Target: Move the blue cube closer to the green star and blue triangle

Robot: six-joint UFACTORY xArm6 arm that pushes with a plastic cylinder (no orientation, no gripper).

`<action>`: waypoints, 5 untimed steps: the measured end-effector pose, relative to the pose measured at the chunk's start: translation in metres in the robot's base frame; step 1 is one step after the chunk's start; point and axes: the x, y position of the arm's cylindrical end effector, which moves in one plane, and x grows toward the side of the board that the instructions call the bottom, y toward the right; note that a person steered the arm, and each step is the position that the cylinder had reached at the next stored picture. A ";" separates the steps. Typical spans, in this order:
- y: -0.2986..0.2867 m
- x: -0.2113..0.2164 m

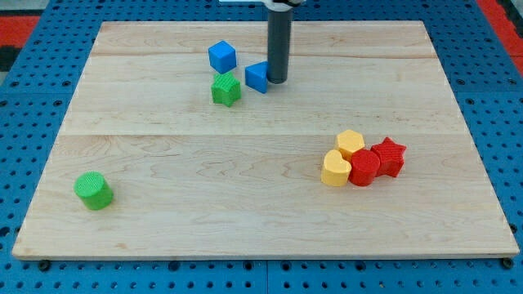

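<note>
The blue cube [221, 56] sits near the view's top, left of centre. The green star [225, 89] lies just below it, a small gap apart. The blue triangle [257, 77] lies to the right of the star and below-right of the cube. My tip [277, 81] stands right against the blue triangle's right side, well to the right of the cube. The rod rises straight up out of the view's top.
The wooden board [261, 204] lies on a blue pegboard. A green cylinder [93, 190] stands at the lower left. At the right a yellow hexagon [350, 144], a yellow heart [334, 170], a red cylinder [364, 167] and a red star [390, 156] cluster together.
</note>
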 end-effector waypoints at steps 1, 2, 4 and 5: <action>0.010 -0.018; -0.039 -0.017; -0.026 -0.052; -0.023 -0.094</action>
